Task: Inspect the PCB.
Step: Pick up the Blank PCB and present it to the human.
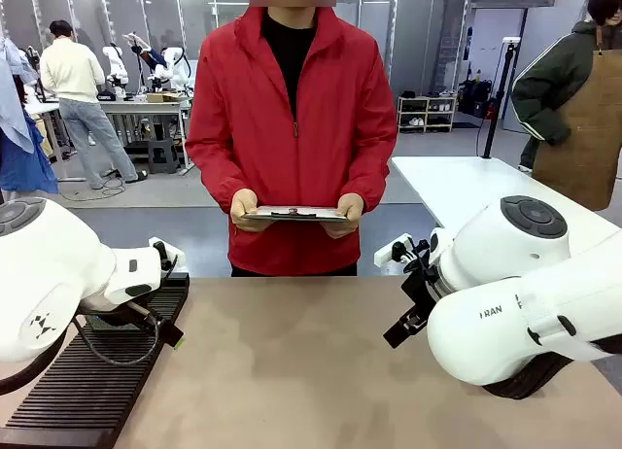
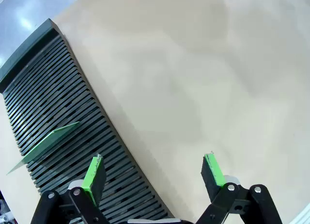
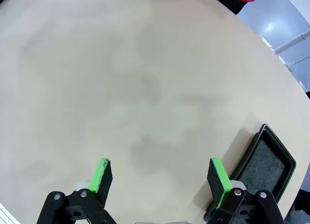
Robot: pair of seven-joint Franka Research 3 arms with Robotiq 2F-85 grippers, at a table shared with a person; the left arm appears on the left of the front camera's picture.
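This looks like a robotics lab. A white left arm [image 1: 49, 274] and right arm [image 1: 530, 313] flank a beige table [image 1: 311, 371]; behind stand workbenches [image 1: 146, 107], a wire shelf [image 1: 428, 112] and glass partitions [image 1: 408, 41]

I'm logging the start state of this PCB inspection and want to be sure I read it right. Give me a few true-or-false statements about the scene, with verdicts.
1. The PCB sits edgewise in the black slotted rack. True.
2. The left gripper is shut on the PCB. False: it is open and holds nothing.
3. The person holds a clipboard. True.
4. The right gripper hovers over the rack. False: it is open above bare table, with a black tray beside it.
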